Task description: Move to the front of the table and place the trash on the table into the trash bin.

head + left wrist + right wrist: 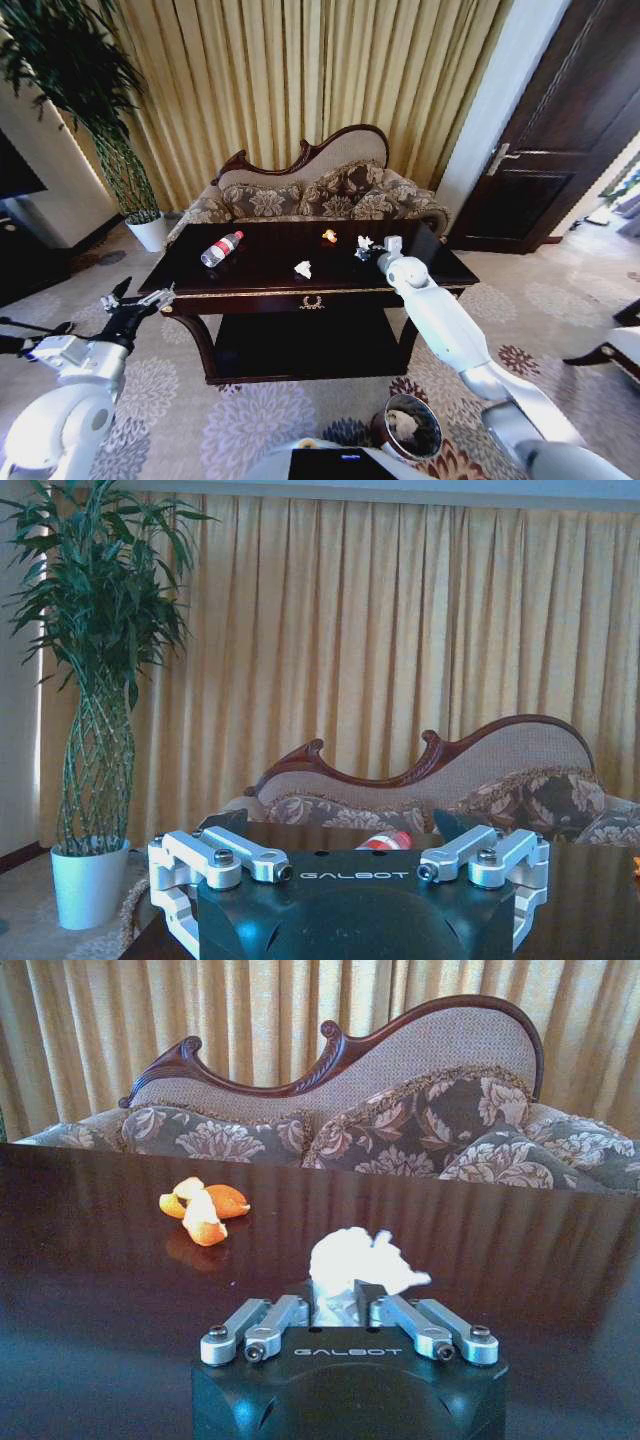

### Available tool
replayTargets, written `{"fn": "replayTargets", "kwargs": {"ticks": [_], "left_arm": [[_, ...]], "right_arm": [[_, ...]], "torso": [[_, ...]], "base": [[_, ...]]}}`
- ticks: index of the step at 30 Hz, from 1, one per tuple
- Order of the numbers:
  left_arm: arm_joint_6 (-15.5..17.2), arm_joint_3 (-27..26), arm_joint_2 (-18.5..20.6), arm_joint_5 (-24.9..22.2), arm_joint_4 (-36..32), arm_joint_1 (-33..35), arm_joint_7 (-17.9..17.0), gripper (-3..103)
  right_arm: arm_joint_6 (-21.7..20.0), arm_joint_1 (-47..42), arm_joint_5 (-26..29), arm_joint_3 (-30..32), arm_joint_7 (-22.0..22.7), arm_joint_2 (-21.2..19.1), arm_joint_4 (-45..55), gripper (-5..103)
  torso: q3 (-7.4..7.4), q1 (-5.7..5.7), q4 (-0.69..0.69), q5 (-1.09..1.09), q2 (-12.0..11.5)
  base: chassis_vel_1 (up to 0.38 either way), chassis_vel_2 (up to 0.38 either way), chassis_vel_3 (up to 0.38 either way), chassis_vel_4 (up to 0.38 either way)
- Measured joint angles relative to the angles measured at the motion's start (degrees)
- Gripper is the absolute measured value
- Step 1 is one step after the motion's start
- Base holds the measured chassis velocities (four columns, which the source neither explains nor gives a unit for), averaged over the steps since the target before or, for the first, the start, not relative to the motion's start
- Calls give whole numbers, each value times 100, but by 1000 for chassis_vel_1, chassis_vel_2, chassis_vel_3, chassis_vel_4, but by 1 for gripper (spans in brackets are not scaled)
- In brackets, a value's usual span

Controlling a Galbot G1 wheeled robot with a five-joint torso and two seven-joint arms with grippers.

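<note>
- Right pincer [350,1305] clamped on a white paper wad [358,1258], near the bench's [260,270] far right edge
- Left pincer [140,297] apart, off the front-left corner
- Bottle [221,248] far-left; bin [412,425] on floor

Table [250,285]: dark, glossy.
Bottle [221,248]: lay on its side.
Paper scraps [303,268], [355,1258]: crumpled.
Orange bit [203,1210]: on top.
Bin [385,428]: on floor.

Floral sofa [320,195], gold curtains [300,70], potted plant [110,130].
</note>
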Motion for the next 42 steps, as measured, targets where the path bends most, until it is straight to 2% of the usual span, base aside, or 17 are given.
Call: {"fn": "replayTargets", "kwargs": {"ticks": [7,19,25,33,36,37,42], "left_arm": [[0,3,-19,3,-36,10,-2,100],[-10,-21,-15,2,-48,26,-6,100],[-17,-21,-13,1,-49,24,-7,100],[-64,-45,-31,-3,-49,35,-8,100],[-92,-45,-38,-10,-7,15,-7,100],[-92,-45,-38,-10,-7,15,-7,100],[-103,8,-28,-72,102,-102,-8,100]], "right_arm": [[37,-29,1,13,0,1,40,2],[61,-171,3,94,0,-36,190,0],[283,-303,102,262,0,-53,480,0],[338,-674,251,897,0,-195,1226,0],[446,-1206,654,1433,0,-375,1824,0],[446,-1206,654,1433,0,-375,1824,0],[903,-1733,893,1901,1,-436,2418,0]], "torso": [[0,0,1,0,0],[0,0,1,0,0],[0,0,1,0,0],[0,0,2,0,0],[0,0,-1,0,0],[0,0,-1,0,0],[-1,-1,-1,-1,1]], "base": [[0,0,0,0],[0,0,0,0],[0,0,0,0],[0,0,0,0],[0,0,0,0],[0,0,0,0],[0,0,0,0]]}}
